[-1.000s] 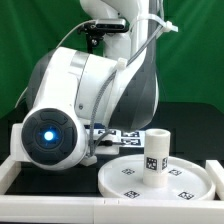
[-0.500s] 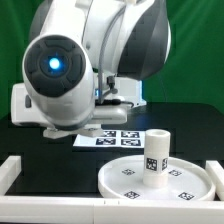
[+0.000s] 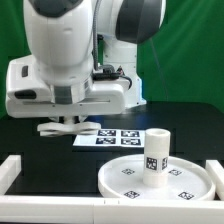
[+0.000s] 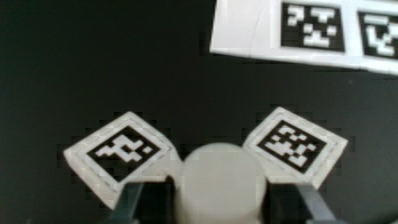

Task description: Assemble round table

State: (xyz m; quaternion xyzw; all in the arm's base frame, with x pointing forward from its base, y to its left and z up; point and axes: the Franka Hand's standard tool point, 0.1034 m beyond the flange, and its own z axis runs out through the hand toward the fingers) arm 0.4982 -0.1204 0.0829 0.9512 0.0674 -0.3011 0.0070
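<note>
arm point(image 3: 62, 45) has swung away from the large flat round white plastic disc point(image 3: 125, 178) and now stands over the white cross-shaped four-armed plastic base point(image 4: 121, 150), just beside the marker board point(image 3: 118, 138). end effector point(image 4: 217, 205) is clamped on the base's central stem. short thick white cylindrical leg point(image 3: 155, 152) stands upright on the disc, apparently awaiting the base.

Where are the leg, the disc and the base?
leg point(image 3: 155, 155): exterior view, its tagged side.
disc point(image 3: 110, 180): exterior view, bare top near the rim.
base point(image 4: 121, 150): wrist view, a tagged arm.
</note>
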